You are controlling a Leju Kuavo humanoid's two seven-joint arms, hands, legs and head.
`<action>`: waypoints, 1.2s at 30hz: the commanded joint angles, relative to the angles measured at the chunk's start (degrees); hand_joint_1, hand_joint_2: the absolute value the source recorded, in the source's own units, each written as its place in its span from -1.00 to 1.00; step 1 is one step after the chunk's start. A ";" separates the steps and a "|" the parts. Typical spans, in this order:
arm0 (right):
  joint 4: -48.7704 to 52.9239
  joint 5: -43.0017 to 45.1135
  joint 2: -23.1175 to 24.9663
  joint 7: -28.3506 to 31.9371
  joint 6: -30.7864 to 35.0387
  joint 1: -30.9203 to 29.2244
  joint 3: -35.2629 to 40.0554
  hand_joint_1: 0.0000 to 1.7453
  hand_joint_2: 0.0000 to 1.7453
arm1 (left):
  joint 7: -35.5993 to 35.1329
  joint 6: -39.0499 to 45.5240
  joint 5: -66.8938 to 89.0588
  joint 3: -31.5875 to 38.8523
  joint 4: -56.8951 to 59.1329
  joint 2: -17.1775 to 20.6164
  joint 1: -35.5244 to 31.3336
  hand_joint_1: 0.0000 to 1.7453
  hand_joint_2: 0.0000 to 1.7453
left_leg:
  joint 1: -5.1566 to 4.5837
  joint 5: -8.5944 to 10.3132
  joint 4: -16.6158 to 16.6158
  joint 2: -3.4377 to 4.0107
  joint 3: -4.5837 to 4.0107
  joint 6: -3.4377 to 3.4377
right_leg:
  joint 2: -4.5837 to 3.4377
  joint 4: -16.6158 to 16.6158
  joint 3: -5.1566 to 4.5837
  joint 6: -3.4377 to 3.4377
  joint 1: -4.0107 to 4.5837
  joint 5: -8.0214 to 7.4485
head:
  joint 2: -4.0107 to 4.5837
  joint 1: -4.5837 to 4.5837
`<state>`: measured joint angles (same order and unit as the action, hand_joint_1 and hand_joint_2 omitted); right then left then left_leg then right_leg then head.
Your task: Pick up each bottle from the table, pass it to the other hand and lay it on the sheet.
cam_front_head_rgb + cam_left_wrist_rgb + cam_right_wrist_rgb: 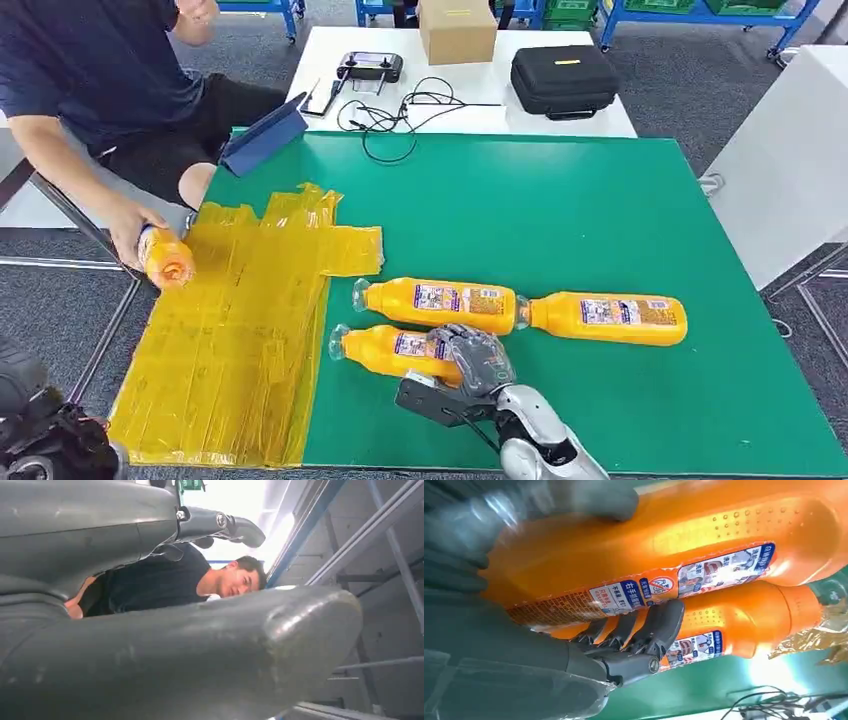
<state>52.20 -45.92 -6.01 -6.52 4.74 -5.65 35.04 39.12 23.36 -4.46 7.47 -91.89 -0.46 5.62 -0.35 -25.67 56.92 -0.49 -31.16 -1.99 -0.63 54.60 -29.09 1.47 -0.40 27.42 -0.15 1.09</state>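
On green table [600, 220], right hand [478, 362] grips nearest bottle [395, 350]; left hand's [200, 650] state unclear.

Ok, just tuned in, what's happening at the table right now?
The right robot hand is wrapped around the nearest orange bottle on the green table; whether it has lifted is unclear. Two more bottles lie beyond it. A person's hand holds a fourth bottle at the yellow sheet's edge. The left robot hand holds nothing.
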 commanded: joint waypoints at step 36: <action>9.29 -5.30 5.88 -2.60 -9.28 8.76 -14.39 1.00 1.00 | -4.47 -3.81 -1.81 -0.95 8.56 0.73 -7.64 -1.00 -1.00 | 0.01 0.02 -0.08 -0.24 0.02 0.09 | 0.27 -0.14 0.17 -0.02 0.01 0.06 | 0.00 0.00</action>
<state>54.78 -57.05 -0.83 -13.77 -4.48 -2.64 27.78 39.30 22.16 -5.42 7.37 -88.13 -0.48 0.21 -0.36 -25.68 56.92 -0.51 -31.14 -2.00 -0.65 54.56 -28.99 1.47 -0.41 27.43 -0.15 1.09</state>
